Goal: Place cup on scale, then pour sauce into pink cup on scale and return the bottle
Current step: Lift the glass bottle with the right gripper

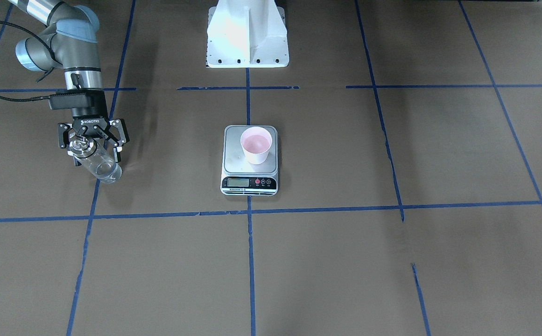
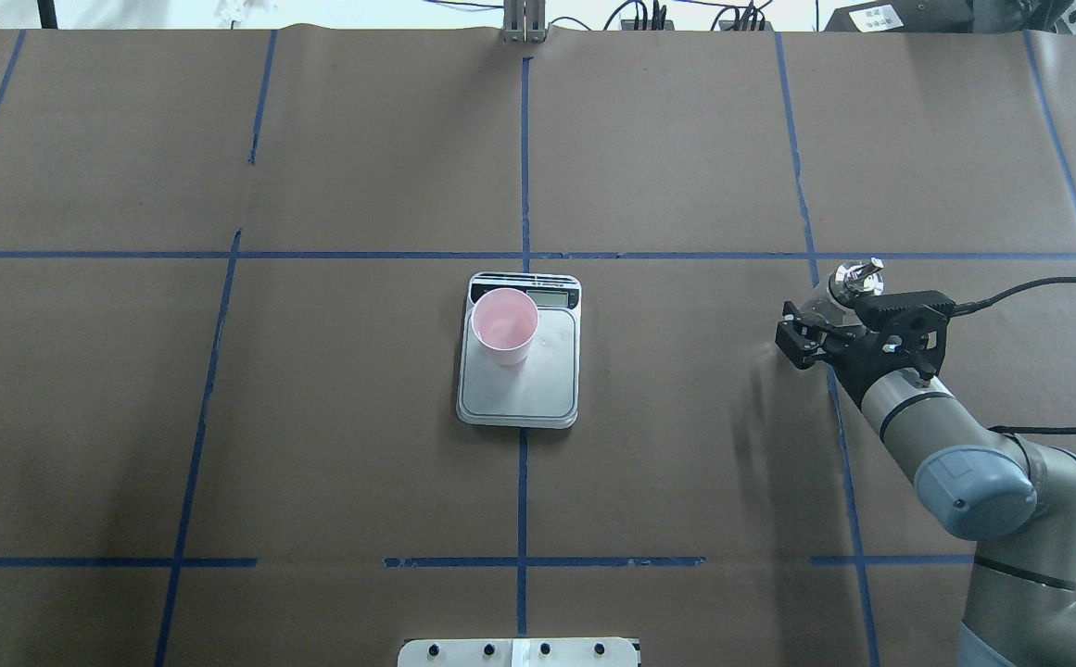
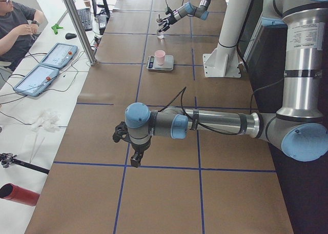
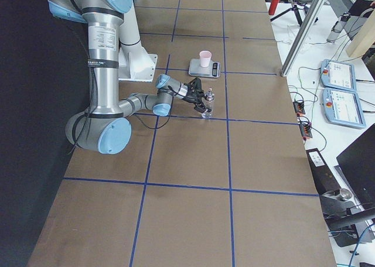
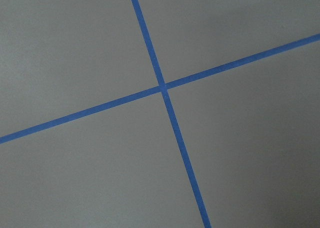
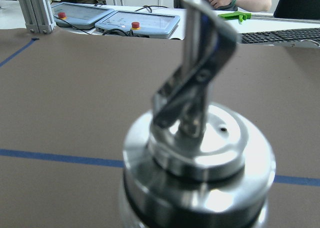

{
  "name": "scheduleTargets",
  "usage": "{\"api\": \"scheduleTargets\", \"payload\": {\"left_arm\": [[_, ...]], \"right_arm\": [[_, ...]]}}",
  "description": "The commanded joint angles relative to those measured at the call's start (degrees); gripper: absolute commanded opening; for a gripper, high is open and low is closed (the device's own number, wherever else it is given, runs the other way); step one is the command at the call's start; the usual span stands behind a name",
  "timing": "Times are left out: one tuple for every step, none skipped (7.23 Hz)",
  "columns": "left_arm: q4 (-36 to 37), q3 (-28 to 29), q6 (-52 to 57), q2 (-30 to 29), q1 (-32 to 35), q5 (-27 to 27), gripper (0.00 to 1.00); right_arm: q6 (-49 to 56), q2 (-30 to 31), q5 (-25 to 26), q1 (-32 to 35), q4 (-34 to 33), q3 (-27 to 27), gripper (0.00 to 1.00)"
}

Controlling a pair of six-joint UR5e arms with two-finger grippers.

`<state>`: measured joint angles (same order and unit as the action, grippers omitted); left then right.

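Cup [image 1: 256, 144] was already on the scale [image 1: 233, 156], so I'd say it was the bottle [image 1: 100, 165] step. The bottle stood well off to the robot's right, with the right gripper [image 1: 94, 151] jaws either side of its body. Couldn't tell if they were squeezing, and couldn't read the left gripper [image 3: 135, 159] either. Next up was probably a lift and carry across, with nothing between them.
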<state>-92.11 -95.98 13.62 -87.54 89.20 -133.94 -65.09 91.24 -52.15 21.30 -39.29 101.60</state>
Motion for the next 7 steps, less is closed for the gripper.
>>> {"api": "scheduleTargets", "payload": {"left_arm": [[0.0, 0.0, 0.0, -0.1, -0.1, 0.0, 1.0], [0.0, 0.1, -0.1, 0.0, -0.1, 0.0, 1.0], [0.0, 0.1, -0.1, -0.1, -0.1, 0.0, 1.0], [0.0, 0.1, 0.0, -0.1, -0.1, -0.1, 1.0], [0.0, 0.1, 0.0, 0.0, -0.1, -0.1, 1.0], [0.0, 0.2, -0.1, 0.0, 0.0, -0.1, 1.0], [-0.1, 0.2, 0.0, 0.5, 0.0, -0.2, 1.0]], "right_arm": [[0.3, -0.1, 1.3, 0.1, 0.0, 0.0, 0.98], [0.3, -0.2, 2.2, 0.1, 0.0, 0.0, 0.43], [0.3, 0.2, 2.8, 0.1, 0.0, -0.1, 0.0], [1.1, 0.2, 3.7, 0.1, 0.0, 0.1, 0.0], [3.1, -0.1, 4.1, 0.1, 0.1, 0.5, 0.0], [3.6, -0.1, 4.2, 0.1, 0.1, 0.8, 0.0], [4.5, -0.3, 4.2, 0.1, 0.0, 1.9, 0.0]]}}
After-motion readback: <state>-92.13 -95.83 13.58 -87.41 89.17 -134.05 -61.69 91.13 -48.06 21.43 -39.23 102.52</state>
